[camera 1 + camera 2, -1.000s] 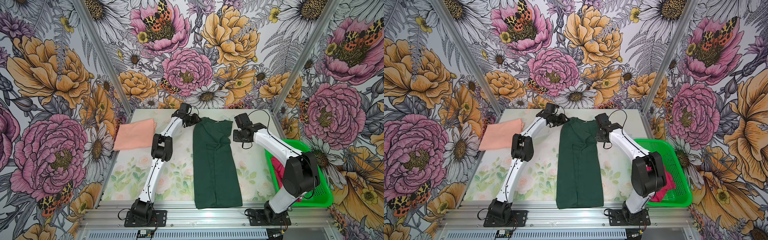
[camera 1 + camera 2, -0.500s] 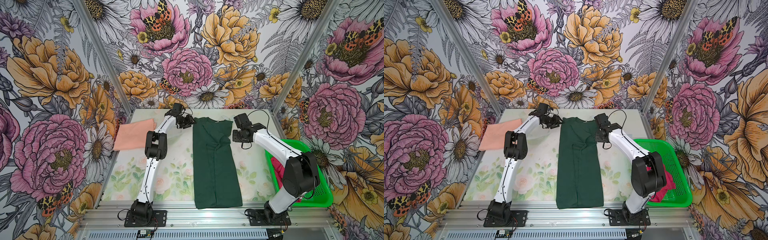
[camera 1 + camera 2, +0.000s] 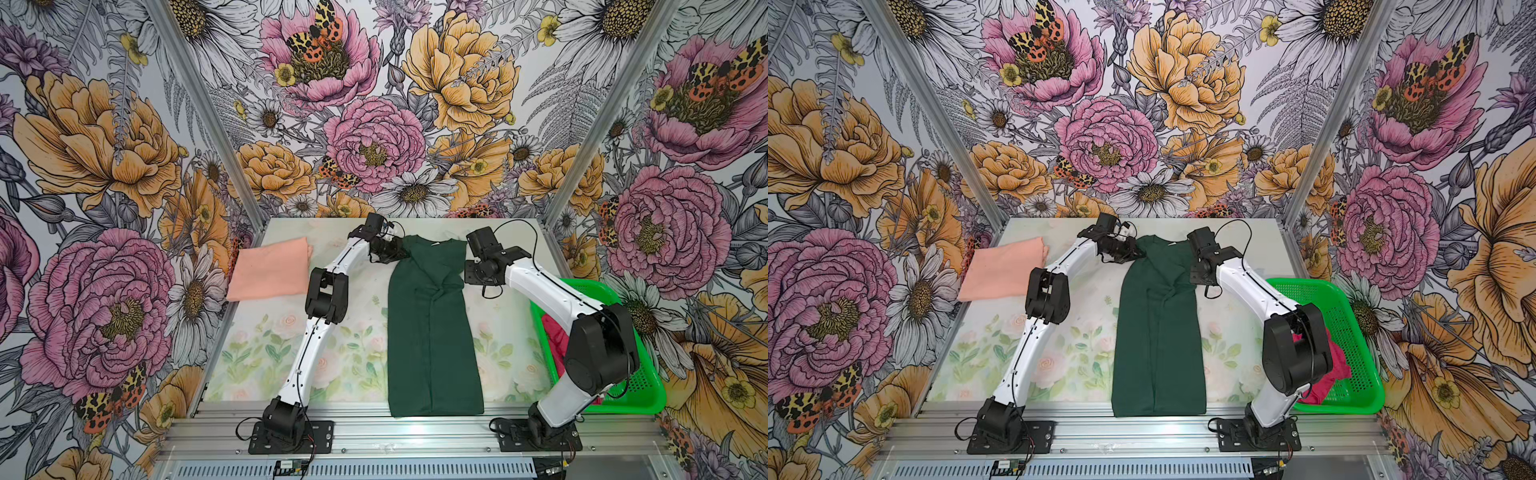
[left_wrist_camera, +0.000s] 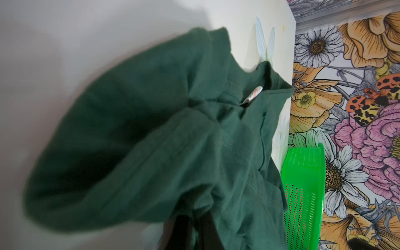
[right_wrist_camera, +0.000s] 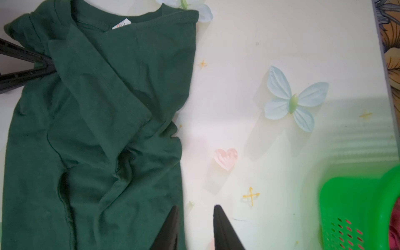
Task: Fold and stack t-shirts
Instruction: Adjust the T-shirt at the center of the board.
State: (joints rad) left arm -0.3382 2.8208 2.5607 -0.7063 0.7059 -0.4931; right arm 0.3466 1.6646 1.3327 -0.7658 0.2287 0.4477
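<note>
The left gripper [image 3: 400, 254] clamps the dark green t-shirt [image 3: 432, 332] by its far-left shoulder for folding; the right gripper [image 5: 195, 207], part-open and empty, hovers at its right edge.

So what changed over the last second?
The left gripper backed off the green shirt, then returned and closed on its shoulder edge, bunching the cloth. The right gripper stayed open beside the shirt. The peach shirt and the basket did not move.
</note>
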